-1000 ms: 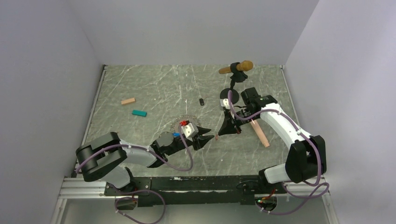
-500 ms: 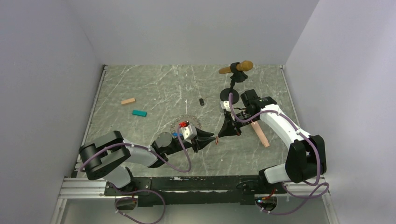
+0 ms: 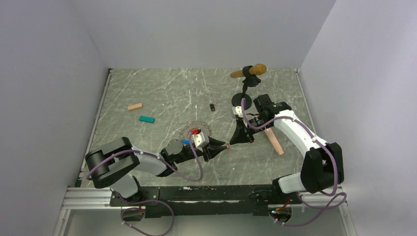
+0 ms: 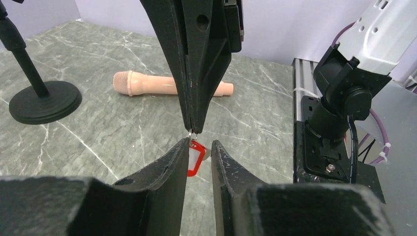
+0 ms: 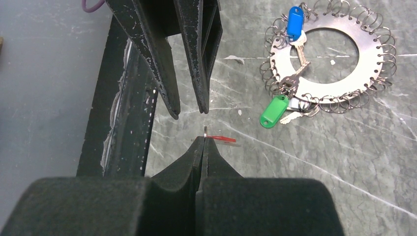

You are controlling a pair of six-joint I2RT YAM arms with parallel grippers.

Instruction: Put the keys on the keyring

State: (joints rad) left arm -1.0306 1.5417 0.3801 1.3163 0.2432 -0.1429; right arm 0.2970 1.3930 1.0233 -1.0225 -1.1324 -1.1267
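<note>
Two keys, blue and green, are lying at the keyring, seemingly hooked into the small loops round its rim. The keyring itself is resting flat on the table, close beside the left arm's wrist. One key is not yet on it: the red key is hanging in the air between the two arms, apart from the keyring.

The right gripper is pressing its jaws together on the tiny ring at the top of that key, so the tag is dangling free where the other arm can reach it. The left gripper is sitting just beneath, its jaws standing narrowly apart just short of the tag. The tag is hanging clear of both fingers, so the jaws are not pinching it.

This is looking like a hand-over. With the left taking the tag, the ring would be left bare for threading onto a loop. The ring is so small that it is likely slipping easily if either grip is loosening too soon
</note>
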